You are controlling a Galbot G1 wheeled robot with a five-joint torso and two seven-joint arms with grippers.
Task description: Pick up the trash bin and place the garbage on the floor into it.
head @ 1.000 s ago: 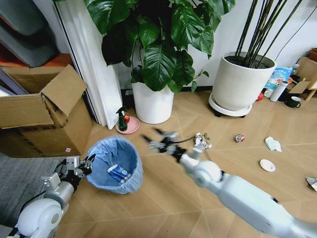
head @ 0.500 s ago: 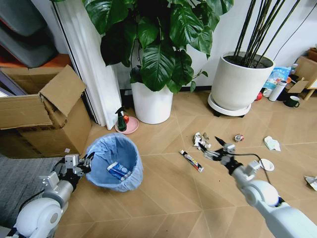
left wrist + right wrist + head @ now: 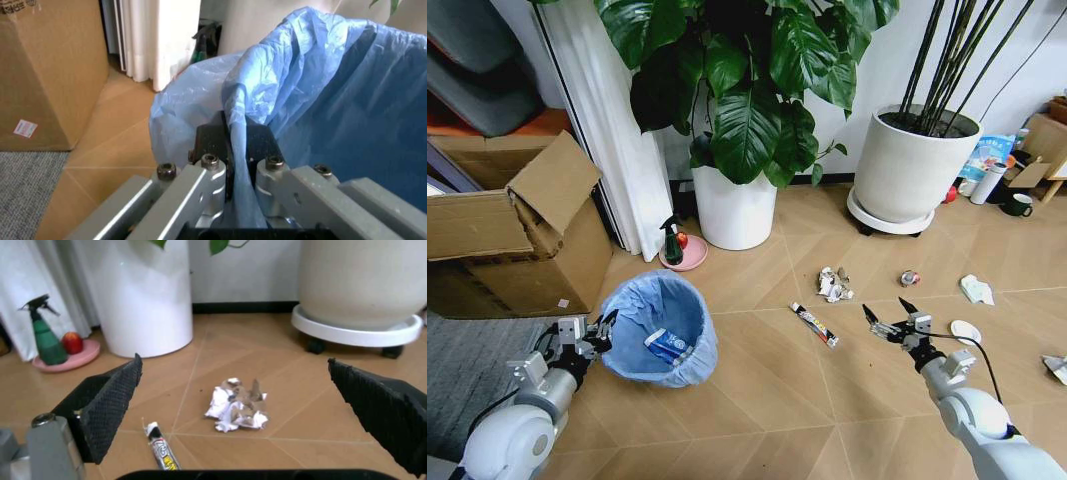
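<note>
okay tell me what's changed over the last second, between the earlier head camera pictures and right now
The right gripper has swung from over the floor beside the trash bin out to the robot's right and drawn back, its jaws wide open and empty. That uncovered the thin stick wrapper lying on the floor. The left gripper stays clamped on the bin's bag-lined rim, and the blue-white packet remains inside. The crumpled wad has not moved.

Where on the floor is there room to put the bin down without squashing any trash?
Bare floor lies between the trash bin and the right gripper, nearer than the stick wrapper. Farther right it is crowded: a crumpled wad, a white lid and a tissue. The left gripper holds the bin's rim.
</note>
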